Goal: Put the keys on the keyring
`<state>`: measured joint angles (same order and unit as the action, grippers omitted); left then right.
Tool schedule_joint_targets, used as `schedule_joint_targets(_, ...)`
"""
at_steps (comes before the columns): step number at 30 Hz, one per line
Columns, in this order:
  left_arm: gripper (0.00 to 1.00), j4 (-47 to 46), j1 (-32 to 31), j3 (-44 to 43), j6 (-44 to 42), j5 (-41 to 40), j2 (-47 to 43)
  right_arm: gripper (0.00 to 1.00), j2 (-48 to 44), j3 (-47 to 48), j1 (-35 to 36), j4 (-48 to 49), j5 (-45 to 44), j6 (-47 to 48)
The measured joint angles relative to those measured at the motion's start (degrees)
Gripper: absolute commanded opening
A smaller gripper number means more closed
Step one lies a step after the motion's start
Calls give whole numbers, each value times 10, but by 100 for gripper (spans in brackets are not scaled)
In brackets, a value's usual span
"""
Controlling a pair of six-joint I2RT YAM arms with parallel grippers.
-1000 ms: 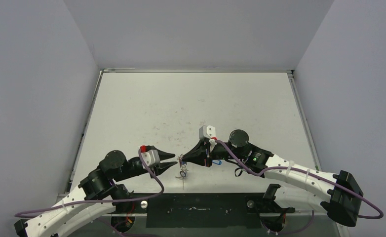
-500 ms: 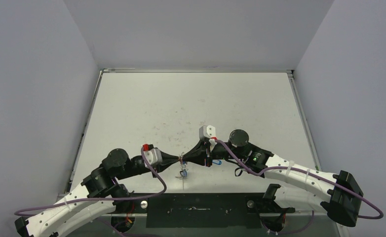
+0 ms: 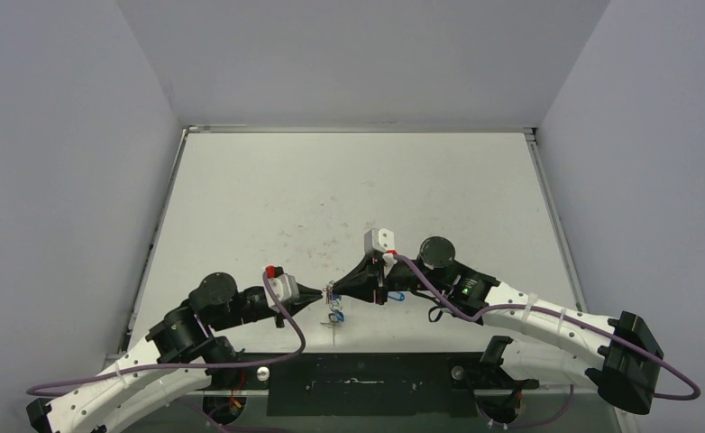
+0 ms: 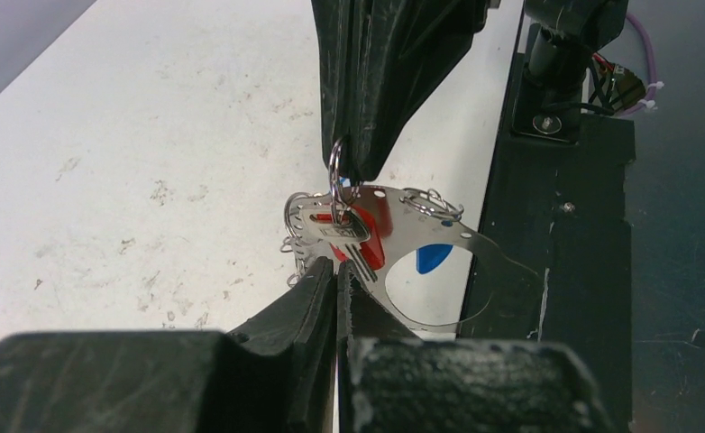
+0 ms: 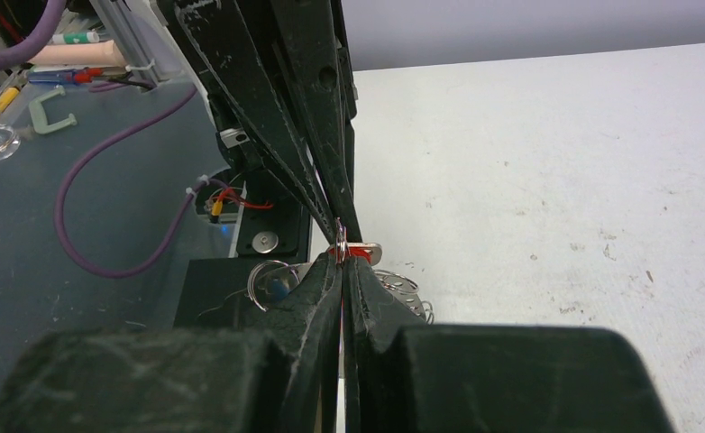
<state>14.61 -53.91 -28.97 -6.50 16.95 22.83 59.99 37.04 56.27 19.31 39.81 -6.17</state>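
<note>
Now, left arm (image 3: 123, 383): white and black, reaching in low from the near-left corner of the table (image 3: 349, 189).
Left gripper (image 3: 318, 295): fingers pressed together, holding nothing, the tips just short of the keys.
Keys (image 3: 333, 305): bunched between the two gripper tips, close to the table's near edge. The blue tag (image 4: 433, 257) hangs lowest and shows through the hoop from the left wrist.
Keyring (image 4: 401, 224): thin silvery hoop, tilted, hanging from the same bunch on the side of the black base plate (image 3: 358, 383).
Right gripper (image 3: 338, 290): clamped tight on a small ring (image 4: 334, 167) at the top of the bunch, almost tip to tip with the left one.
Right arm (image 3: 547, 320): stretched in from the near-right corner.
</note>
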Motion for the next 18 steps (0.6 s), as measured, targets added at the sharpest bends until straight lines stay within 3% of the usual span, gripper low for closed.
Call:
schedule_joint_targets(4,0,15,0,0,-2,-3,3,0,0,0,0,4,0,-3)
schedule_joint_targets(7,18,17,0,0,-2,-5,6,0,0,0,0,4,0,-4)
schedule_joint_targets(10,26,18,0,-4,-1,-7,5,0,0,0,0,4,0,-4)
schedule_joint_targets(18,25,-29,0,-7,16,-6,-22,0,0,0,0,4,0,-4)
